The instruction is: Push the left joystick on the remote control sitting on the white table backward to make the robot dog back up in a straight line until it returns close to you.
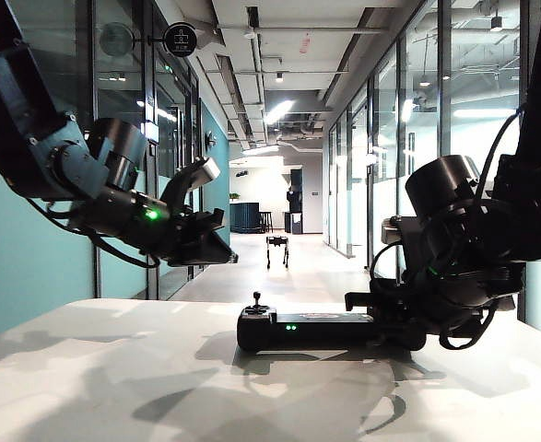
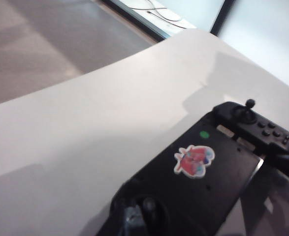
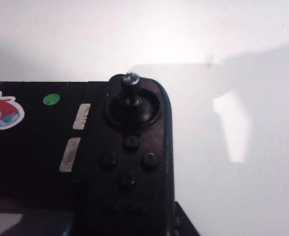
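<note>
The remote control point(image 1: 307, 329) lay flat on the white table point(image 1: 113, 378), apparently steadied at its right end by the right gripper point(image 1: 390, 322); finger state there could not be told. The left gripper point(image 1: 217, 247) hovered above and left of the controller, fingers seemingly together, probably positioning over the left joystick point(image 1: 257, 301). Two sticks and at least two stickers were visible. One robot dog point(image 1: 277, 249) stood far down the corridor beyond the controller.
</note>
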You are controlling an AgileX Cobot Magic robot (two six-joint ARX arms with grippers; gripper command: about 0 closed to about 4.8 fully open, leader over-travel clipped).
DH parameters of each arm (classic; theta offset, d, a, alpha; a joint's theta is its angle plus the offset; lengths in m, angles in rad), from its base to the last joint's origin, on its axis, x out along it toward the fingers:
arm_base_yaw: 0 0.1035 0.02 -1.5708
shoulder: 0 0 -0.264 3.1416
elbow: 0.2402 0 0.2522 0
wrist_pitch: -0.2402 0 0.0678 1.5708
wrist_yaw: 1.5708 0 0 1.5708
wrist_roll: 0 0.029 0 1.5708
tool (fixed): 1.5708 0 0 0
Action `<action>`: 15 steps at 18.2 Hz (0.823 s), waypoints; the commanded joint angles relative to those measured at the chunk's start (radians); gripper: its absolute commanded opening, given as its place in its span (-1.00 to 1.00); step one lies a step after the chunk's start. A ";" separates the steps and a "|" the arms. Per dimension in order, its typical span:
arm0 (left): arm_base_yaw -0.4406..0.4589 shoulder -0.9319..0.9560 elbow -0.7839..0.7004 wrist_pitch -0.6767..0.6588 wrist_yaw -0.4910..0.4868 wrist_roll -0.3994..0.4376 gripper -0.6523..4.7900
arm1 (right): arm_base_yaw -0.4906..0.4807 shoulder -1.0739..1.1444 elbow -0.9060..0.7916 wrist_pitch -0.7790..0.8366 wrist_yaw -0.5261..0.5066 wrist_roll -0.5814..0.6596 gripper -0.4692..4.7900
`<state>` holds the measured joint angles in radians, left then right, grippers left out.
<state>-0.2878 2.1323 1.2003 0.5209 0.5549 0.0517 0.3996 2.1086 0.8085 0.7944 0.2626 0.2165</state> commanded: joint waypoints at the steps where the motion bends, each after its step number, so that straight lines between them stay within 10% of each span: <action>1: -0.002 0.031 0.053 -0.015 0.019 0.002 -0.78 | 0.000 -0.003 0.004 0.025 0.008 0.008 -0.07; 15: -0.002 0.274 0.386 -0.262 0.105 0.111 -0.78 | 0.000 -0.003 0.004 0.022 0.008 0.008 -0.07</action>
<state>-0.2882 2.4023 1.5726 0.2741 0.6483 0.1444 0.3996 2.1086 0.8089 0.7940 0.2649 0.2165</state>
